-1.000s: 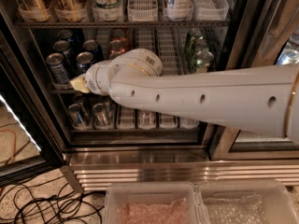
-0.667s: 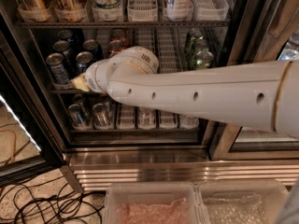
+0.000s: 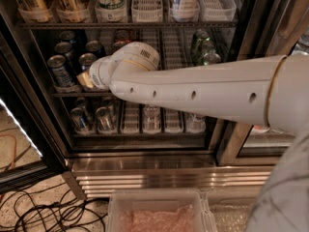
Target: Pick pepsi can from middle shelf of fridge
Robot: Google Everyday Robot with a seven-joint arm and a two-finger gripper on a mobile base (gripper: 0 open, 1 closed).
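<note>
1. Camera view is showing my gripper (image 3: 87,79) inside the fridge (image 3: 145,164), at the front edge of the middle shelf (image 3: 63,94); I'm not seeing whether it's wide or narrow.
2. Pepsi can (image 3: 60,71) is standing front-left, just beside the gripper; its label is reading as blur.
3. Green cans (image 3: 203,50) are sitting far right; my arm is crossing the white lanes (image 3: 170,45) between.

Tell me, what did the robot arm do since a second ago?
The arm moved slightly and carried the gripper a bit along at about the same height. The gripper is now at the left of the middle shelf, right beside the front pepsi can. No can has visibly shifted or been lifted out. The fridge, the green cans and the floor cables stayed as they were.
</note>
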